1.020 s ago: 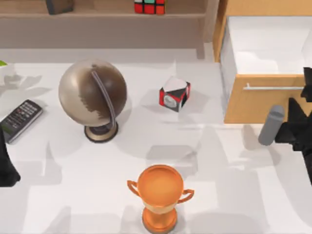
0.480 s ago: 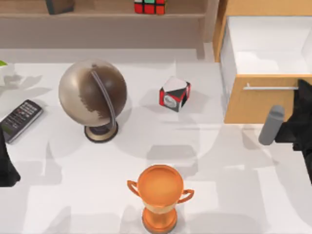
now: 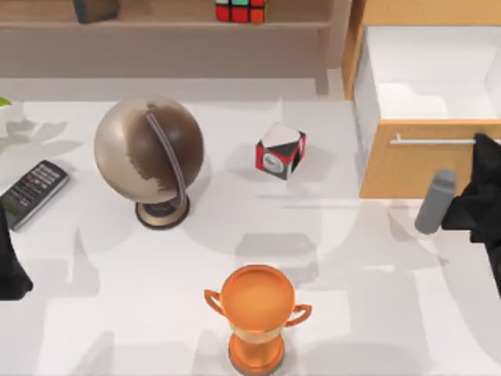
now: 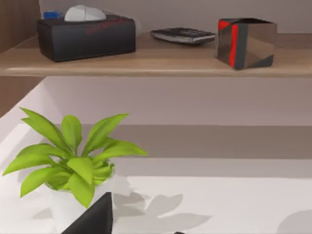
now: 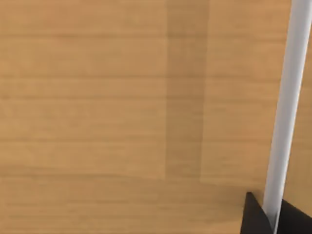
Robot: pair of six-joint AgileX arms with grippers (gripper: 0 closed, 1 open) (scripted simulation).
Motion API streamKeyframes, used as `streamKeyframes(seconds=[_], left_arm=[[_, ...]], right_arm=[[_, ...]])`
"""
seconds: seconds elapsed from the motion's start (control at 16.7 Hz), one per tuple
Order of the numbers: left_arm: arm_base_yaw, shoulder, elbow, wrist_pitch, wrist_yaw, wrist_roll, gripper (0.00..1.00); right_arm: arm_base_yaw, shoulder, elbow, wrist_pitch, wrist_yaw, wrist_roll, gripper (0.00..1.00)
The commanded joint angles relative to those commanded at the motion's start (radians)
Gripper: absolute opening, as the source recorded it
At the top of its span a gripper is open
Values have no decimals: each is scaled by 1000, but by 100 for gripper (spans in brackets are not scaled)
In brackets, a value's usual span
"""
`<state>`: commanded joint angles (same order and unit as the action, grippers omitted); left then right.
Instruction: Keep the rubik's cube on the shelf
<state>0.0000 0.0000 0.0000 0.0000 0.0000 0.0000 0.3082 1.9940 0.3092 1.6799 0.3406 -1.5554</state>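
Cube [image 3: 240, 10] already on shelf [image 3: 156, 25]; right gripper [image 5: 267, 217] at drawer handle [image 5: 287, 107], fingers straddling it; next: close, push; left parked

The rubik's cube [image 3: 240, 10] sits on the shelf [image 3: 164, 25] at the surface's [image 3: 352, 313] twelve o'clock edge. The open drawer [image 3: 427, 102] lies at two o'clock. The globe [image 3: 149, 153] stands toward ten o'clock, with the remote [image 3: 33, 193] at nine o'clock beside it. A dial cube [image 3: 280, 150] rests near the centre, between globe and drawer. The trophy [image 3: 256, 313] stands at six o'clock. The right gripper [image 3: 477, 200] is at three o'clock, against the drawer front.
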Motion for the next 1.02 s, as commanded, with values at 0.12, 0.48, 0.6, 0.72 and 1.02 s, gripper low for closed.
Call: streamKeyframes(seconds=[0.12,0.48,0.6,0.72,1.02], left_arm=[[0,0,0,0,0,0,100],[0,0,0,0,0,0,100],[0,0,0,0,0,0,100],[0,0,0,0,0,0,100],[0,0,0,0,0,0,100]], right_arm=[[1,2,-1,-3,0,3,0],[-35,42,128,-92,-36,2,0],[-53,62,191,-135,-53,2,0],[-66,76,236,-166,-66,2,0],[-65,76,242,-173,-66,4,0]])
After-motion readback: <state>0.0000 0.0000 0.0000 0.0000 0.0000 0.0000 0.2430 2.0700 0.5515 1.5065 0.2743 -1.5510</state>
